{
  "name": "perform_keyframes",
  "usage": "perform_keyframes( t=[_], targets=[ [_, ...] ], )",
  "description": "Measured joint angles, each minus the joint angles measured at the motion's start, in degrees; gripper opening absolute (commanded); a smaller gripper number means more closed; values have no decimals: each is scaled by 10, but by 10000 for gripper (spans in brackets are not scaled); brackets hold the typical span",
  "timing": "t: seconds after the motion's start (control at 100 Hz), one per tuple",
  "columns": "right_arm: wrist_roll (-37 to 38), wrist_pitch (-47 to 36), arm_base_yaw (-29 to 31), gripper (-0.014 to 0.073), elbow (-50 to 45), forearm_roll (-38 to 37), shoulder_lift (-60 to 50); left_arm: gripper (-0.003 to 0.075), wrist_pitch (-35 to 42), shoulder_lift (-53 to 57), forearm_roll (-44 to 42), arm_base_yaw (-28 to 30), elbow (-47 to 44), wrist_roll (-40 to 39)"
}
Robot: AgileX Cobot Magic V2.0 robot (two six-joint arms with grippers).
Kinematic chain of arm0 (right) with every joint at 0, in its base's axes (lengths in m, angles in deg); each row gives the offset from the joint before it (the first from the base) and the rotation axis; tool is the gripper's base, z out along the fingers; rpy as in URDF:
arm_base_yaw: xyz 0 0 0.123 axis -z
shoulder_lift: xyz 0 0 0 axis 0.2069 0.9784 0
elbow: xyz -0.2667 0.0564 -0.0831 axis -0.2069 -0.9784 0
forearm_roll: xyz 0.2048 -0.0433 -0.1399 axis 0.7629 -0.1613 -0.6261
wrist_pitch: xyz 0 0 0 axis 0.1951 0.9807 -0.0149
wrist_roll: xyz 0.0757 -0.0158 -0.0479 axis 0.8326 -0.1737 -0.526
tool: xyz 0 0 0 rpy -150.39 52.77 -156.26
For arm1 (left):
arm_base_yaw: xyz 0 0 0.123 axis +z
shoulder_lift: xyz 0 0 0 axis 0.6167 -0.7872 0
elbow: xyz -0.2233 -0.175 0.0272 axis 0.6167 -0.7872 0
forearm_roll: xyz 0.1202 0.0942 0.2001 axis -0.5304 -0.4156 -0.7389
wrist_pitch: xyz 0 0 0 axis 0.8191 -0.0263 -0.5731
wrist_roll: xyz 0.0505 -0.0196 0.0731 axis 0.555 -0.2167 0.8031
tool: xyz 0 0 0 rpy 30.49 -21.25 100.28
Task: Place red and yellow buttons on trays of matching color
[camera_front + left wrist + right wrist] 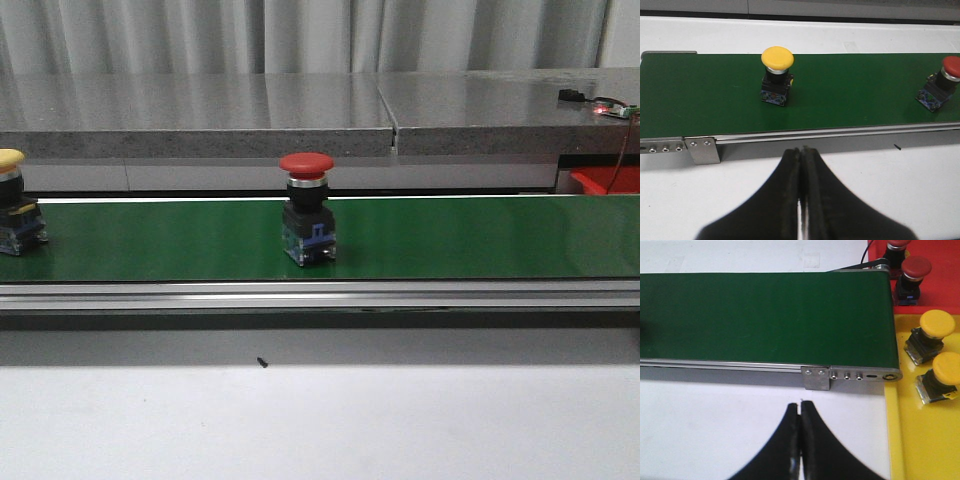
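A red button (306,208) stands upright in the middle of the green belt (450,240); the left wrist view shows the red button (941,82) too. A yellow button (14,200) stands at the belt's far left edge, seen as the yellow button (776,74) from the left wrist. My left gripper (802,150) is shut and empty over the white table, short of the belt. My right gripper (800,405) is shut and empty near the belt's right end. The yellow tray (920,440) holds two yellow buttons (930,336). The red tray (940,275) holds red buttons (912,279).
The belt has a metal side rail (320,293) along its near edge and an end bracket (850,374). A grey counter (200,120) runs behind the belt. A corner of the red tray (606,181) shows at the far right.
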Motion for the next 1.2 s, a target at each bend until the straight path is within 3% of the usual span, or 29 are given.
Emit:
perform_keyframes(
  t=[0.37,0.61,0.9,1.2],
  targets=[
    [0,-3,0,-68,2,30,19,-19,0,0,0,0,0,-1],
    [0,33,-8,-67,71,22,96,-18,0,0,0,0,0,-1],
    [93,37,-68,-67,158,-71,209,-19,0,0,0,0,0,-1],
    [102,37,-136,-67,241,-120,306,-19,0,0,-1,0,0,-2]
  ],
)
